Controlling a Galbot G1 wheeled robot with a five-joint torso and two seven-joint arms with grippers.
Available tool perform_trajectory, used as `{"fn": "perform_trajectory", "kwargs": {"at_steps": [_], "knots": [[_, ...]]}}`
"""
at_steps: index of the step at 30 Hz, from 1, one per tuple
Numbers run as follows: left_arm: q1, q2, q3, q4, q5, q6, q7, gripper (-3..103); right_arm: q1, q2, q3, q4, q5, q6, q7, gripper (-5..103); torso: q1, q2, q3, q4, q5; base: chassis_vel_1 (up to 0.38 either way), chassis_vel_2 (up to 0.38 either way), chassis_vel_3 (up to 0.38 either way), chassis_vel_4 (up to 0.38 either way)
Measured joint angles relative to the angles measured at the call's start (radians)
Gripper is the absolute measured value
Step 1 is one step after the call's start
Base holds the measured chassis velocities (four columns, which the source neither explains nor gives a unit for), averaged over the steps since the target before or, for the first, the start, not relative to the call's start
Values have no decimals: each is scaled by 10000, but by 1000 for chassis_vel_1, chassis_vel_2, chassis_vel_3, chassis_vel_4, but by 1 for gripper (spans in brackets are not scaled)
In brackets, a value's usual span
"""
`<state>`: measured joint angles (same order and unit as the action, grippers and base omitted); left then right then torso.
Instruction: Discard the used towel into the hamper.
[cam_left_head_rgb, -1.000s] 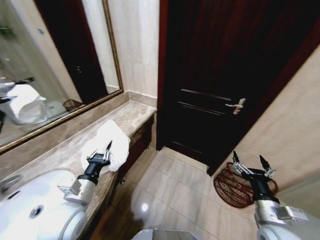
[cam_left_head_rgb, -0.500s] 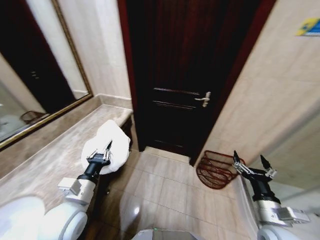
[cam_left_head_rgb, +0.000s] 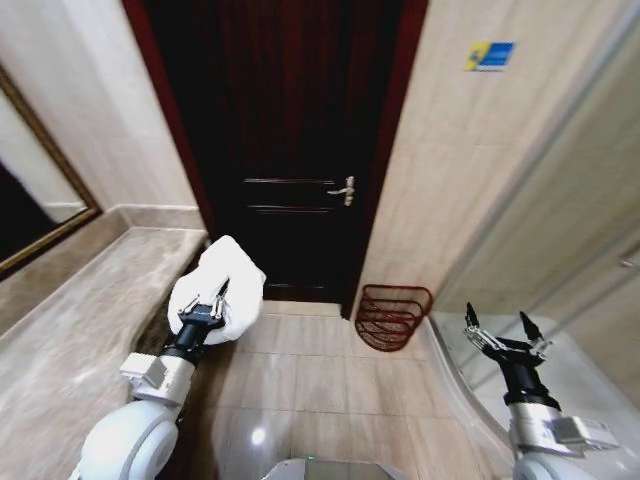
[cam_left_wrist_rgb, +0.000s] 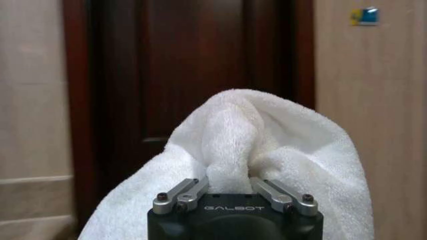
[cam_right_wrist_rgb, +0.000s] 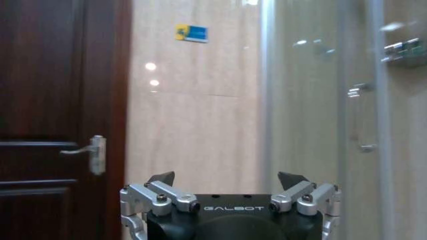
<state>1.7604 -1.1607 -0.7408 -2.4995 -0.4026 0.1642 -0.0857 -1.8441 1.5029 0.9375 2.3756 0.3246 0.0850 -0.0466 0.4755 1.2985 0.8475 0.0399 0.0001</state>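
Camera swung since 1 s ago: door now centred, hamper (cam_left_head_rgb: 392, 316) on floor at door's 5 o'clock. Left gripper (cam_left_head_rgb: 203, 305) w/ jaws clamped on towel (cam_left_head_rgb: 222, 287), beside desk (cam_left_head_rgb: 70, 330). Right gripper (cam_left_head_rgb: 502, 334) jaws wide, empty.

Black GALBOT-marked end effector (cam_right_wrist_rgb: 227, 182), silver screwed fingers (cam_right_wrist_rgb: 163, 192)

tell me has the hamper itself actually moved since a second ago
No. The hamper sits on the floor against the wall right of the dark door, as before. Its shift across the head view comes from the camera turning.
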Motion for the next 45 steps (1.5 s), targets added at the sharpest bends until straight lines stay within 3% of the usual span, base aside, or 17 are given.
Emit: {"fn": "perform_trajectory", "kwargs": {"at_steps": [15, 23, 30, 45], "knots": [[-405, 180, 76, 578, -318, -335, 203, 11, -273, 396, 6, 432, -433, -44, 87, 100, 0, 0, 0, -1, -2, -133, -122, -109, -122], [-465, 140, 119, 1117, -381, -1194, 577, 11, -386, 492, -207, 622, -627, -233, 520, 100, 0, 1, 1, -8, -3, -109, -108, -106, -113], [-361, 50, 31, 1288, -510, -1743, 882, 11, -23, 507, -283, 616, -769, -266, 1320, 100, 0, 2, 1, 6, -2, -7, -12, -11, -4], [-365, 51, -14, 1309, -455, -1859, 927, 11, -122, 476, -207, 635, -550, -237, 1255, 100, -1, 2, 0, 0, -2, -29, 26, 24, -25]]}}
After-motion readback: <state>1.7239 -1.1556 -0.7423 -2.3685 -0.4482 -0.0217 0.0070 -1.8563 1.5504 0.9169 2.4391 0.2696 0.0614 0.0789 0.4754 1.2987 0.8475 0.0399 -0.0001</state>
